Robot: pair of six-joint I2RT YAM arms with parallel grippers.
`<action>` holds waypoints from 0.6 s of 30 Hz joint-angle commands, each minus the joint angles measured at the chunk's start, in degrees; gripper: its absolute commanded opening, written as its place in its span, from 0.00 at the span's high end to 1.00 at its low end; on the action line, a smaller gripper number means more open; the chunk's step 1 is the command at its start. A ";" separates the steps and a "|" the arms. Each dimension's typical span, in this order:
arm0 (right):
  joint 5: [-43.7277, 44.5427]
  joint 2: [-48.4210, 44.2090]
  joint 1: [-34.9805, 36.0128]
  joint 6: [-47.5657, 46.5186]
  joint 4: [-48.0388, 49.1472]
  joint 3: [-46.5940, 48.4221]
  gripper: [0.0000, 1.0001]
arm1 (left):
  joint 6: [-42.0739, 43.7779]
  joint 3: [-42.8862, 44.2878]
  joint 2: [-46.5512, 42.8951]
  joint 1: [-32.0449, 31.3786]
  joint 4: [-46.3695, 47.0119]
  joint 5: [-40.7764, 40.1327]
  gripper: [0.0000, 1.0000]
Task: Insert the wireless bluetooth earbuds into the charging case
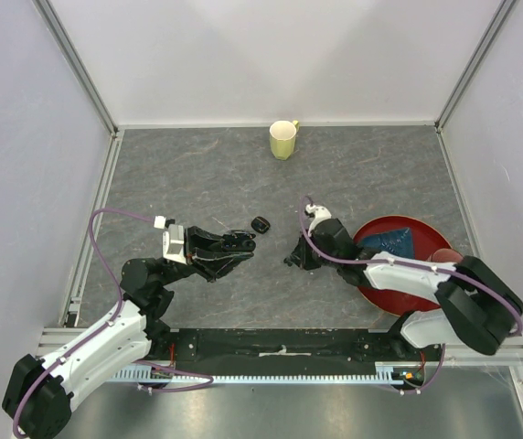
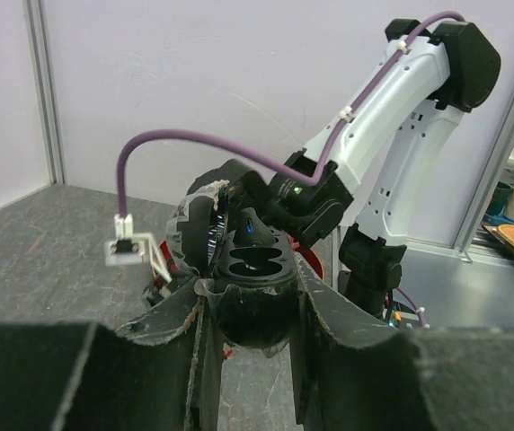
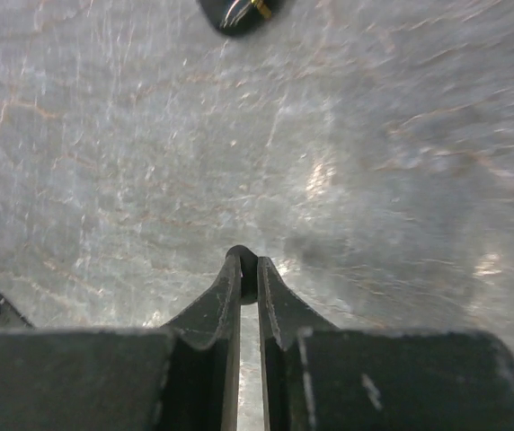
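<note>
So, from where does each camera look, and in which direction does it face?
Top external: above and behind the bases, facing down at the table; the left arm and right arm both show.
Left wrist: on the left arm, facing across the table toward the right arm; its own jaws hold the open charging case.
Right wrist: on the right arm, facing down at the tabletop; its own jaws pinch a small black earbud.
Shared: top external and left wrist both show the right arm.

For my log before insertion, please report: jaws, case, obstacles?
Left gripper: jaws shut on open charging case, sockets look empty. Right gripper: jaws shut on one earbud. Larger black object on table, off the direct path.
</note>
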 commanded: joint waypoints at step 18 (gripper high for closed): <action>23.23 -3.37 3.40 -9.14 9.25 -8.97 0.86 | 1.54 0.26 0.76 -0.13 1.45 -0.82 0.98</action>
